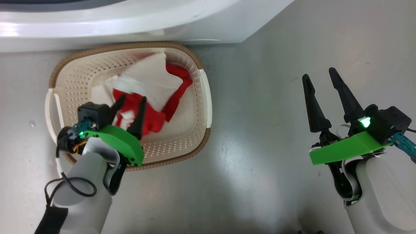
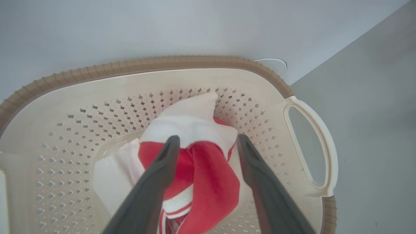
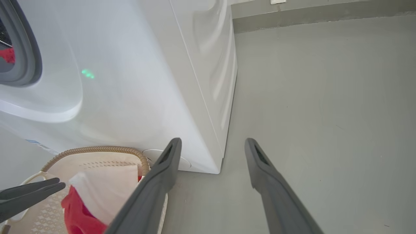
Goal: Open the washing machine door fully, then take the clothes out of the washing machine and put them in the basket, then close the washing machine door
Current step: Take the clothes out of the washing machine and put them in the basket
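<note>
Found left claw (image 1: 133, 96) spread wide just above the basket (image 1: 191, 57), clothes (image 1: 152, 81) lying loose inside beneath its fingers (image 1: 139, 113), judged a release to drop them; right claw (image 1: 318, 73) parted, idle over the floor (image 1: 260, 130); more red cloth (image 3: 7, 55) glimpsed in the washing machine (image 3: 130, 81).

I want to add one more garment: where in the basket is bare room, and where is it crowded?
Free: the basket bottom between the clothes and the right handle, down to the near wall. The floor between basket and right claw is bare too. Crowded: the middle, under the open left claw.
</note>
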Tool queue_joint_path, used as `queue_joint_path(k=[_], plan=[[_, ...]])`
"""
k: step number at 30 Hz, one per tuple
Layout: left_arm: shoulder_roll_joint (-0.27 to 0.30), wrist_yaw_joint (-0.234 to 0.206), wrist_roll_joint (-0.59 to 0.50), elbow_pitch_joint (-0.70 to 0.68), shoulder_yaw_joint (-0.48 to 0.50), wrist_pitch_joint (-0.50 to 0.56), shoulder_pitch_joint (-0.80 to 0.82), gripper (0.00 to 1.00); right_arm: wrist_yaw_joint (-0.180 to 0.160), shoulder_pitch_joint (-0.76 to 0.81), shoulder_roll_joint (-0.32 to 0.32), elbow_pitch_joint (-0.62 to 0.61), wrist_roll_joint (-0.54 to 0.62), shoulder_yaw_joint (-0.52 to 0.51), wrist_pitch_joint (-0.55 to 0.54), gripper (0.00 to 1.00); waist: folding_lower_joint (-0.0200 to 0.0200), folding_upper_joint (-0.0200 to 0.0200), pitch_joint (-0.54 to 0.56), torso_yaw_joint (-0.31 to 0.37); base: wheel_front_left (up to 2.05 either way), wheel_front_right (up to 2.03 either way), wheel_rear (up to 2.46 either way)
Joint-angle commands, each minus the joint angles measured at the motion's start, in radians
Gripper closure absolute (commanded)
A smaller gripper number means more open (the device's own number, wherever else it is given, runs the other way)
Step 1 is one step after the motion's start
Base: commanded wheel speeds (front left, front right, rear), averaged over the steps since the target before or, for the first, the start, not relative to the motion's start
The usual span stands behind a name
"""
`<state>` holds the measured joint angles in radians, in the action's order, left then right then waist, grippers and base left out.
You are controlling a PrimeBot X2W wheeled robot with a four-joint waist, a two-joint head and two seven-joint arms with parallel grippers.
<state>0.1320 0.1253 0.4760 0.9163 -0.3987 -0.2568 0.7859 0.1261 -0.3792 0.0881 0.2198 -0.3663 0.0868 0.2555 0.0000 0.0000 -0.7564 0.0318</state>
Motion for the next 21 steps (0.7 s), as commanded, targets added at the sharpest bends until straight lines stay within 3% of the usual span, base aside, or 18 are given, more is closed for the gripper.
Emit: queue_joint_path(k=[1, 11, 21], plan=[[0.035, 0.005, 0.013, -0.021, 0.029, -0.005, -0.022, 0.00, 0.005, 0.014, -0.002, -0.016, 0.009, 0.024, 0.006, 0.00, 0.0000, 0.0000, 0.013, -0.004, 0.00, 0.00, 0.00], [0.039, 0.005, 0.009, -0.072, 0.075, -0.005, -0.076, 0.00, 0.005, 0.031, 0.009, 0.006, 0.003, 0.029, 0.006, 0.00, 0.0000, 0.0000, 0.102, -0.017, 0.00, 0.00, 0.00], [0.039, 0.005, -0.067, -0.184, 0.214, -0.005, -0.192, 0.00, 0.005, 0.061, 0.025, 0.046, -0.016, 0.044, 0.006, 0.00, 0.0000, 0.0000, 0.255, -0.024, 0.00, 0.00, 0.00]])
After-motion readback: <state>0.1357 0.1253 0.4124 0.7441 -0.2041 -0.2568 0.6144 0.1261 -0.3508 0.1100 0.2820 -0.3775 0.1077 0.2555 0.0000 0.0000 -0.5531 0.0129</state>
